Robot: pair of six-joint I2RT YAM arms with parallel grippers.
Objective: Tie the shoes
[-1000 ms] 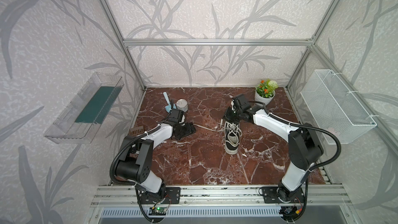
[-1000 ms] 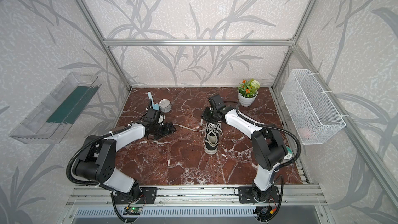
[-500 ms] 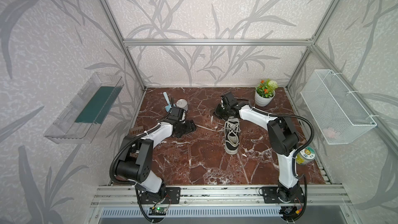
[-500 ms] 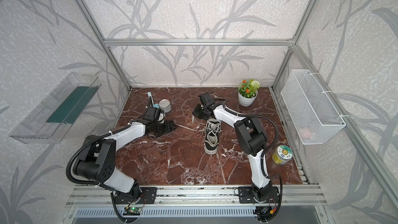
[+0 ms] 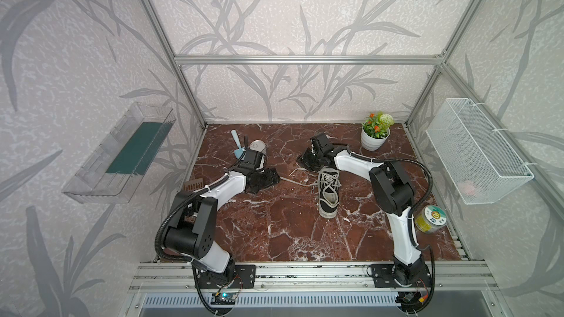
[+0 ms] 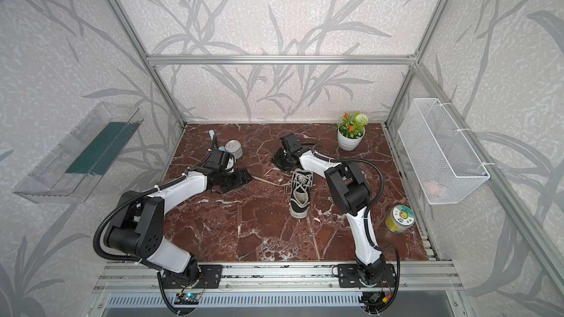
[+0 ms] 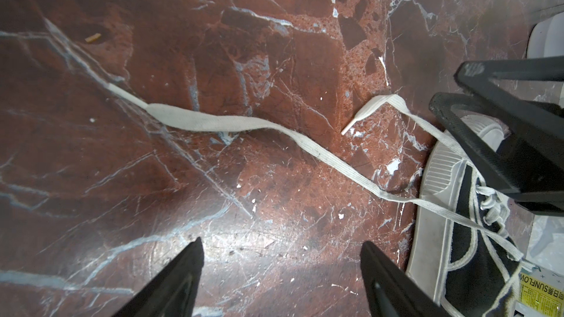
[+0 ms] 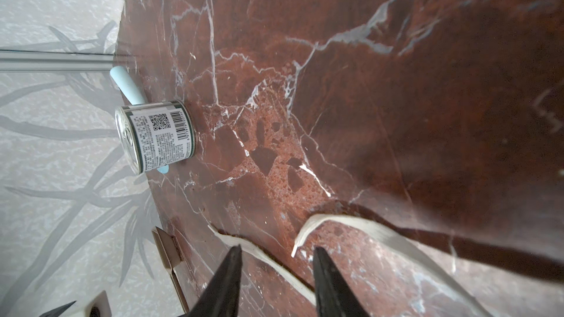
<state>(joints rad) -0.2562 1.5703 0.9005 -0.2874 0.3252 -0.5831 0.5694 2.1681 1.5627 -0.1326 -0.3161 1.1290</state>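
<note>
On veined marble (image 5: 274, 224), flat woven laces (image 7: 213, 123) trail from canvas sneaker (image 5: 328, 190).

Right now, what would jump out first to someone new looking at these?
A black canvas sneaker with white rubber sole lies untied midway across the red marble tabletop. Its long flat white laces trail loose over the marble toward the open left hand. The right hand, jaws apart, hovers over a lace end by the shoe's toe.
</note>
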